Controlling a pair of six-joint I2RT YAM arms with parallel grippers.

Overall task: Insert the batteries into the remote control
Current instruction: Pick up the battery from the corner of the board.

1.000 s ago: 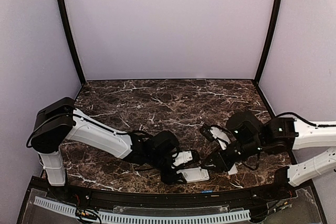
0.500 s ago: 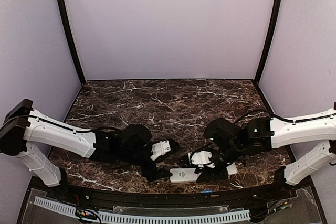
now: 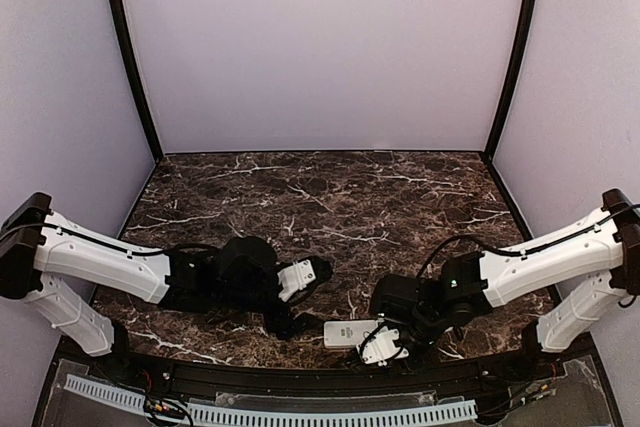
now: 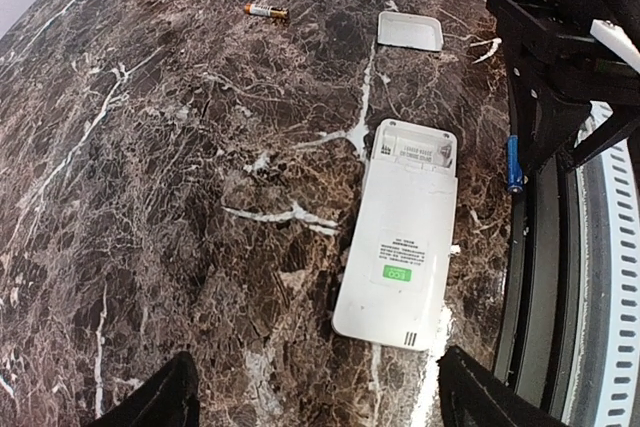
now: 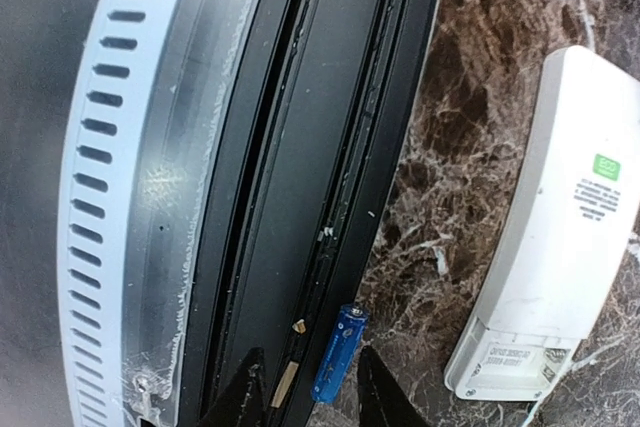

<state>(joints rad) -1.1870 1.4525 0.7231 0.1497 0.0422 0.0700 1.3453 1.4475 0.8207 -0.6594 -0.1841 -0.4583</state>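
The white remote control (image 4: pixel 400 237) lies face down at the table's front edge, green label up, its battery bay open and empty at the far end. It also shows in the top view (image 3: pixel 348 332) and the right wrist view (image 5: pixel 560 227). A blue battery (image 5: pixel 338 354) lies against the black front rail, between my right gripper's (image 5: pixel 310 392) open fingers, not gripped; it also shows in the left wrist view (image 4: pixel 514 164). A second, orange-tipped battery (image 4: pixel 265 11) lies farther out. My left gripper (image 4: pixel 320 402) is open and empty, hovering left of the remote.
The small white cover piece (image 4: pixel 410 31) lies flat beyond the remote. The black front rail (image 5: pixel 300 147) and a slotted white strip (image 5: pixel 110 197) run along the table's near edge. My right gripper (image 3: pixel 385 342) sits right at that rail in the top view.
My left gripper has drawn back to the left, away from the remote. My right gripper has come down and forward to the front rail at the remote's right end.
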